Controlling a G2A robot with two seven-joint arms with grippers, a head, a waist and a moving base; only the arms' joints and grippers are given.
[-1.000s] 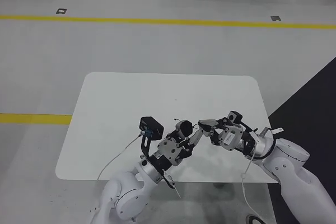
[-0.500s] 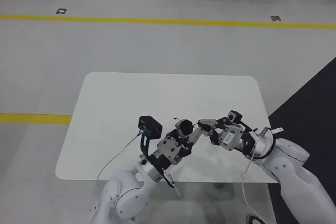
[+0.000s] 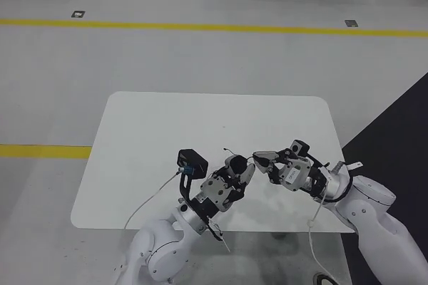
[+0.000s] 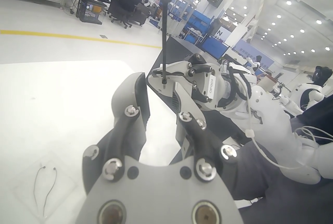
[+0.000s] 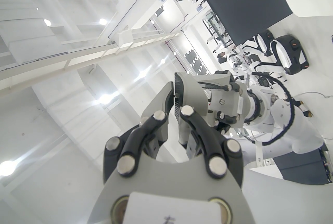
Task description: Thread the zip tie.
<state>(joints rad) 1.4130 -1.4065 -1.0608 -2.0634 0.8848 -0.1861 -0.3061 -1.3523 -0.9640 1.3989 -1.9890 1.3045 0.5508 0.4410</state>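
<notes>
Black plastic strap pinched in the right hand (image 4: 164, 76): the zip tie (image 4: 164, 35), gripped at its lower end and standing almost upright, slightly thicker at the free top end. Clamps it with jaws drawn together, only the strap between them. Hangs above the white bench (image 3: 150, 142), over the half nearer the robot, a little right of the middle of the near edge and clear of the surface.

Facing it, the left hand (image 4: 159, 84): partly open, nothing in its grasp, one dark finger and one pale finger either side of a modest gap. Sits just beside the right hand, fingertips close under the gripped end of the strap; touching or apart cannot be told. Seen from above, meets the right hand tip to tip over that same stretch of bench, each arm coming in across the near edge.

Upper length of the tie free, well above both hands.
</notes>
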